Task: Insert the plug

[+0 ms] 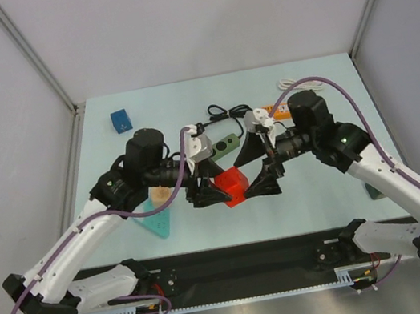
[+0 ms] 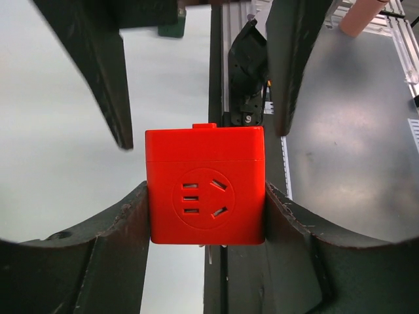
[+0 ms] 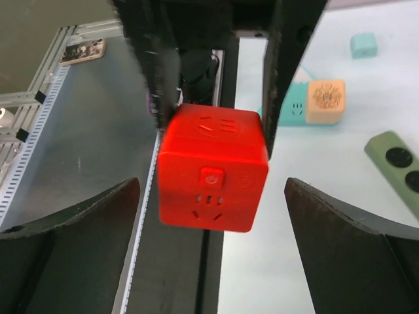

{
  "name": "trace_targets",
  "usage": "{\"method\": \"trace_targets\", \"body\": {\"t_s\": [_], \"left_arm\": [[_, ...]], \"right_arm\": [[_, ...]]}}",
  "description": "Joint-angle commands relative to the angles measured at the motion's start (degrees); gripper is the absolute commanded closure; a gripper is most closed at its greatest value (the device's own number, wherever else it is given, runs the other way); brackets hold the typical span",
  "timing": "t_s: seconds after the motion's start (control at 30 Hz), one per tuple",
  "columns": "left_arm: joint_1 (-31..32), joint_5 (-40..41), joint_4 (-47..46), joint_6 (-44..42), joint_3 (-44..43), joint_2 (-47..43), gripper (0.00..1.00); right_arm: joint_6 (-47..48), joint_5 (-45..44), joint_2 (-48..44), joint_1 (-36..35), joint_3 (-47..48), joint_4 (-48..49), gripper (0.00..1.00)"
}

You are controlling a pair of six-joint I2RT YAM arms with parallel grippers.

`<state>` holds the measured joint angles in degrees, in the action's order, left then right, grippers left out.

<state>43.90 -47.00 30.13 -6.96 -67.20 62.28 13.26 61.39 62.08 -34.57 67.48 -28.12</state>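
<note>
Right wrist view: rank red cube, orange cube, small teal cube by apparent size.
1. red cube, nearest the camera, so true size unsure
2. orange cube
3. small teal cube, farthest back

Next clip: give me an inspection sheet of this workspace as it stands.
Surface: pale teal table, with a dark strip along its near edge.
Job's things: red socket cube held between the arms; no plug identifiable.
Clutter: blue box, green power strip, orange power strip, teal and peach block.
Grippers: left gripper clamped on the cube's sides; right gripper open, its fingers apart from the cube.
Cables: black cable looped at far centre; white cable by the orange strip.
Surroundings: grey panels on three sides.
</note>
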Motion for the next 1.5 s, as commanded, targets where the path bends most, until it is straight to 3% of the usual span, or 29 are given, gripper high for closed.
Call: {"method": "trace_targets", "body": {"t_s": [0.0, 0.1, 0.3, 0.67, 1.03, 1.47], "left_arm": [[-0.1, -1.2, -2.4, -2.6, 0.0, -2.2, 1.00], [-0.1, 0.1, -2.5, -3.1, 0.7, -2.4, 1.00], [-0.1, 0.7, -3.2, -3.7, 1.3, -2.7, 1.00], [-0.1, 0.8, -7.9, -2.4, 2.9, -4.4, 1.00], [-0.1, -2.2, -11.1, 0.5, 3.2, -5.1, 1.00], [-0.1, -3.5, -13.3, 2.7, 5.1, -3.4, 1.00]], "right_arm": [[-0.3, -7.1, 2.3, -3.3, 2.5, -2.3, 0.00], [-3.6, -12.8, 4.5, -5.0, 3.0, -1.9, 0.00], [-5.9, -14.0, 4.3, -7.7, 0.0, 3.6, 0.00], [-7.7, -12.6, 6.2, -8.9, -2.1, 6.2, 0.04], [-6.4, -9.4, 3.6, -8.8, -4.4, 9.1, 0.00], [-7.4, -10.3, 2.9, -8.4, -5.1, 12.5, 0.09]]}}
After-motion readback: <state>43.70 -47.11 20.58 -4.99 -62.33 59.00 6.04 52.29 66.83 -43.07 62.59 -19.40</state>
